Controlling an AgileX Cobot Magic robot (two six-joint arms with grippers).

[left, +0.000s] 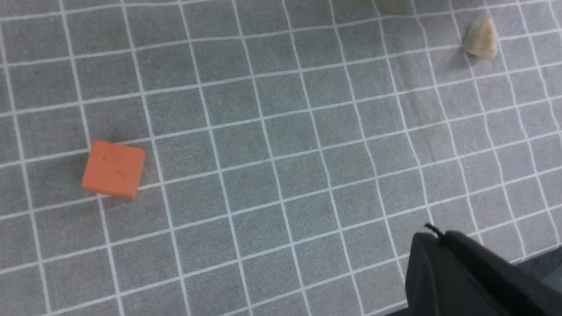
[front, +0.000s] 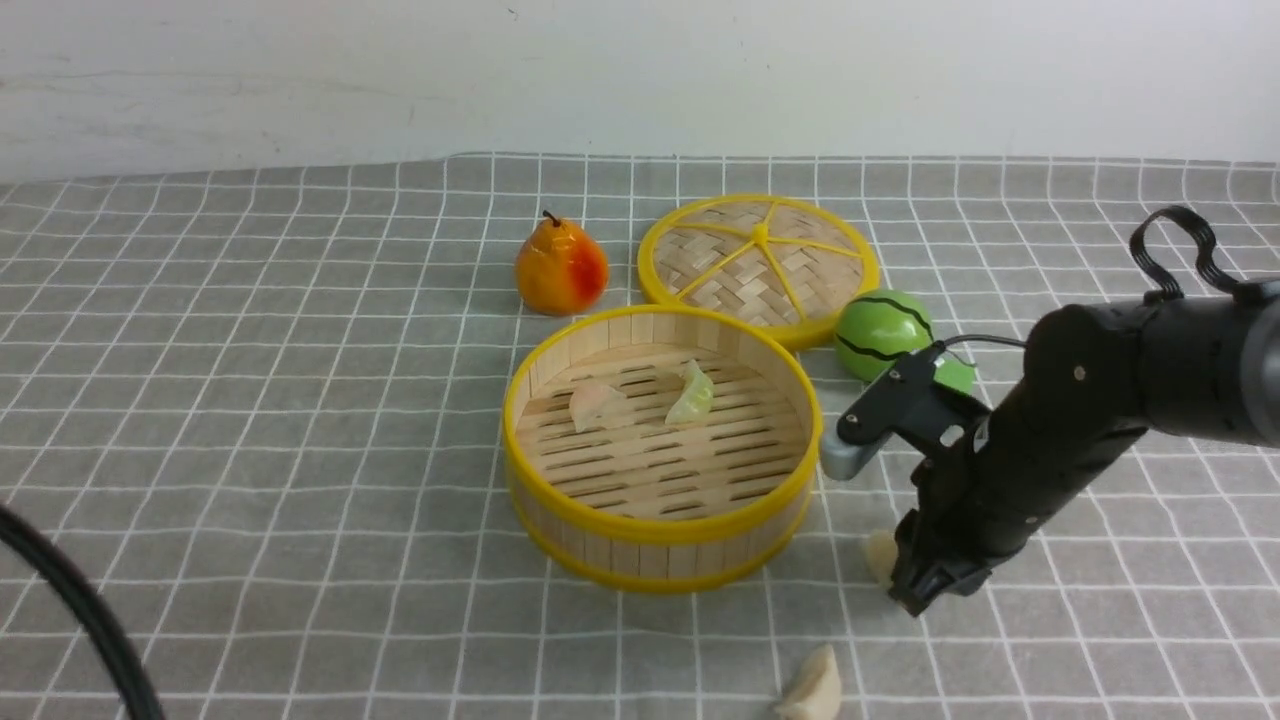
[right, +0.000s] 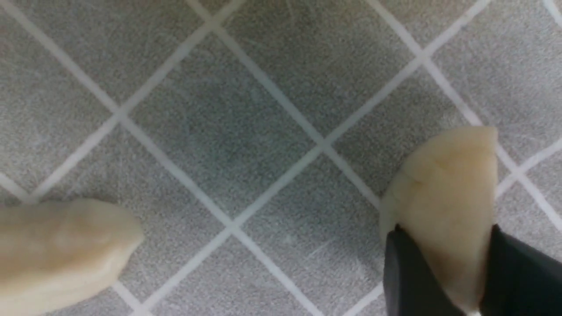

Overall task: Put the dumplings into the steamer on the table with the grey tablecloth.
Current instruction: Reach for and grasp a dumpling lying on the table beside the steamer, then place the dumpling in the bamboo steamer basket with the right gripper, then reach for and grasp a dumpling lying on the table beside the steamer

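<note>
The steamer stands mid-table on the grey tablecloth. On its slatted floor lie a pinkish dumpling and a pale green dumpling. To its right, my right gripper points down, its jaws pressed on both sides of a cream-white dumpling that rests on the cloth. A second cream-white dumpling lies nearer the front edge. My left gripper hangs shut and empty above bare cloth, with a cream-white dumpling far from it.
A woven yellow-rimmed lid lies behind the steamer, an orange-red pear to its left and a green striped melon ball to its right. An orange cube sits on the cloth under the left wrist. A black cable crosses the front left corner.
</note>
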